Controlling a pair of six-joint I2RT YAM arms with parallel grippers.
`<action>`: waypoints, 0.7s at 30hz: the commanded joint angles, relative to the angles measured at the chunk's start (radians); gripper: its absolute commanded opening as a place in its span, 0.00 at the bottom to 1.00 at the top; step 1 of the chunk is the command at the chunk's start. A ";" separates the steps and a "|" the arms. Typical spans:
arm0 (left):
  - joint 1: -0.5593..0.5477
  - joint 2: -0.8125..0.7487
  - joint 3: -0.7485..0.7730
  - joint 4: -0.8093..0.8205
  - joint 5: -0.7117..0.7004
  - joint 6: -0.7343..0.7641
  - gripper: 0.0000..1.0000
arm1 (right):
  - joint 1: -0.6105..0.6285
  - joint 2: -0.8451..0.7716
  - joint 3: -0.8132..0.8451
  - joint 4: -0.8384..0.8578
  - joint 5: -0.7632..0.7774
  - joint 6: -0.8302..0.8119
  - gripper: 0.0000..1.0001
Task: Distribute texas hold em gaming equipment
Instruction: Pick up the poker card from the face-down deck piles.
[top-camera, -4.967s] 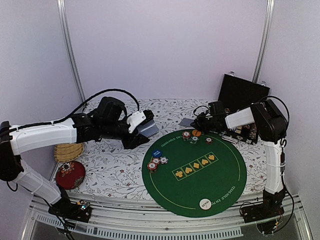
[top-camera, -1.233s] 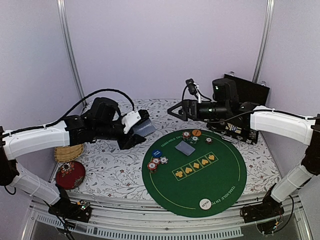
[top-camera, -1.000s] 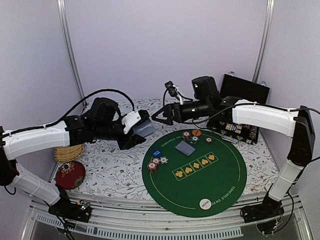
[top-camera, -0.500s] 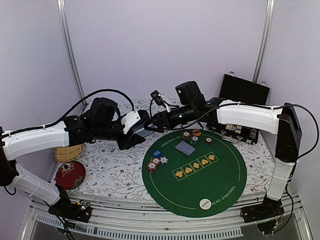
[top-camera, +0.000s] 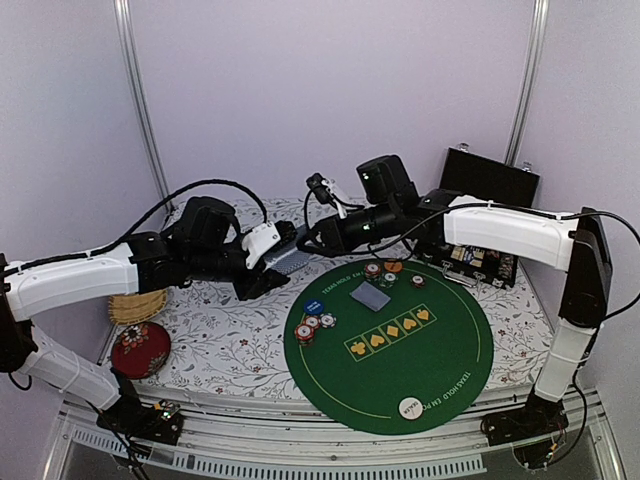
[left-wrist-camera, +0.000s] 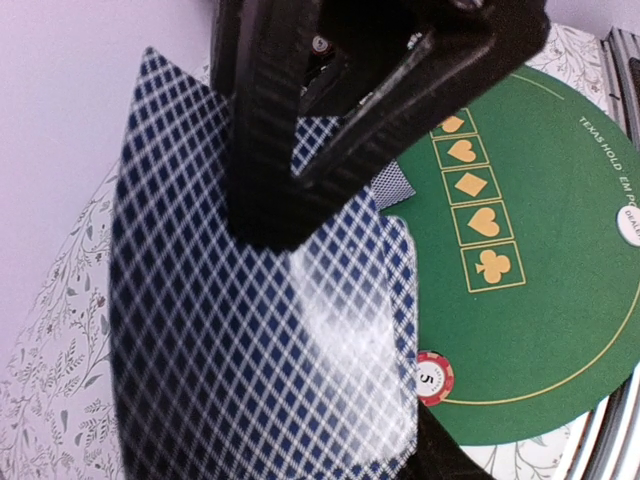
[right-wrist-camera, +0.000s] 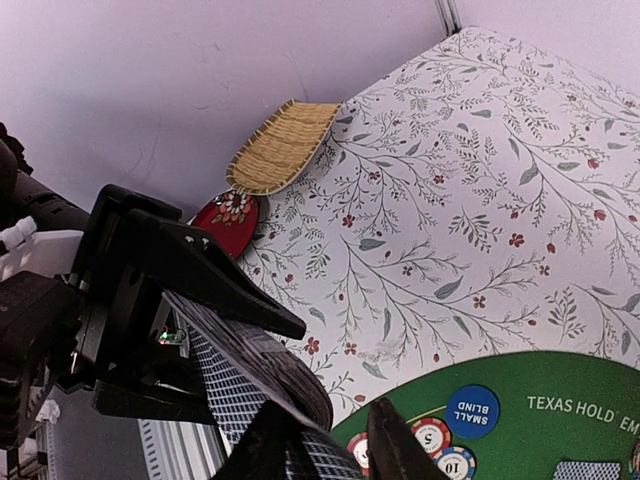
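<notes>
Top external view: the left hand (top-camera: 271, 262) is clamped on a deck of playing cards (top-camera: 291, 258), held off the bench (top-camera: 230, 345) and tilted, its free end pointing right. The right hand (top-camera: 308, 243) meets that end above the far-left rim of the green mat (top-camera: 400, 370). Its jaws show a gap on either side of the deck's edge, and I cannot tell whether they pinch a card. One card (top-camera: 370, 295) lies face down on the mat, just near of the far chips (top-camera: 380, 271).
</notes>
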 joint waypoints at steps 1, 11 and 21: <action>0.007 -0.022 -0.003 0.042 0.008 0.011 0.49 | -0.005 -0.054 -0.008 -0.034 0.035 -0.010 0.23; 0.008 -0.020 -0.002 0.042 0.002 0.010 0.49 | -0.005 -0.118 -0.001 -0.092 0.081 -0.025 0.02; 0.007 -0.027 -0.002 0.042 -0.003 0.009 0.49 | -0.013 -0.278 -0.009 -0.091 -0.050 -0.013 0.02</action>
